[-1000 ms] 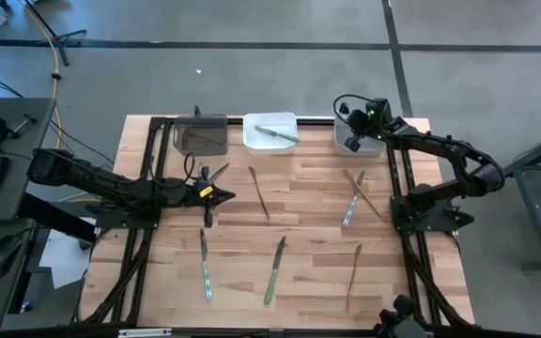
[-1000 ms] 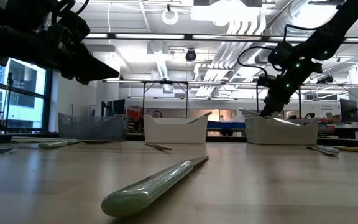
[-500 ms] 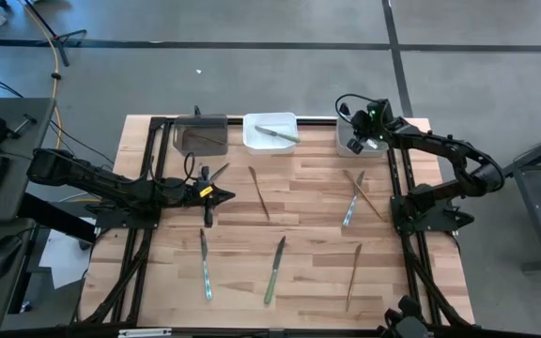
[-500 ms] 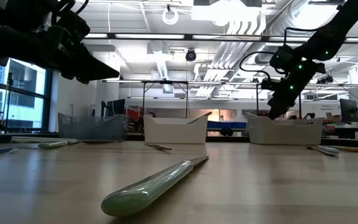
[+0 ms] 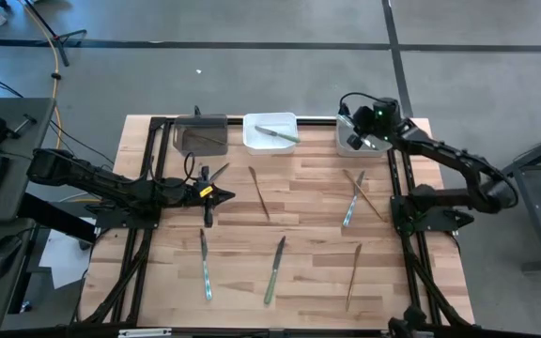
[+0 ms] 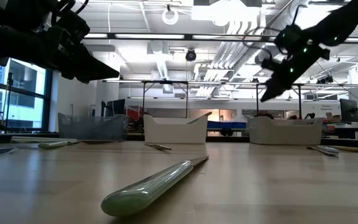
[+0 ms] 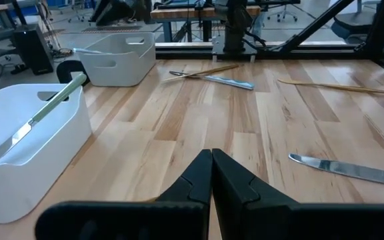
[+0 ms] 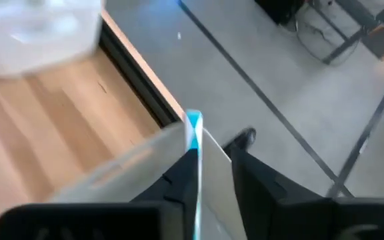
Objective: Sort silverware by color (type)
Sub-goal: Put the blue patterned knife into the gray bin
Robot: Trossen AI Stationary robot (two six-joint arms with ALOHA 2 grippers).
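Silverware lies scattered on the wooden table: a green-handled knife [image 5: 274,270] [image 6: 148,186], a light blue one [image 5: 205,265], brown pieces [image 5: 353,274] [image 5: 259,192], and a light blue knife [image 5: 350,208] crossed by brown pieces [image 5: 364,192]. A green knife [image 5: 275,132] [image 7: 45,110] rests in the white bin. My right gripper [image 5: 357,131] [image 6: 265,96] [image 8: 209,143] hangs open just above the grey bin [image 5: 360,143] [image 6: 284,130]. A light blue strip [image 8: 193,127] shows between its fingers. My left gripper [image 5: 225,195] [image 7: 212,163] hovers shut over the table's left half, holding nothing. My right gripper stands around the light blue strip [image 8: 195,167] at the grey bin's corner. The wrist picture is blurred, so I cannot tell whether a finger touches it.
Three bins line the far edge: a dark one [image 5: 200,136] [image 6: 92,127], a white one [image 5: 252,141] [image 7: 19,167] and the grey one. A knife blade [image 7: 345,168] lies just beside my left gripper. Black frame rails run along both table sides.
My right gripper has risen from down inside the grey bin to above its rim, shifting slightly toward the table's right edge. My left arm has kept still, and the silverware on the table has not moved.
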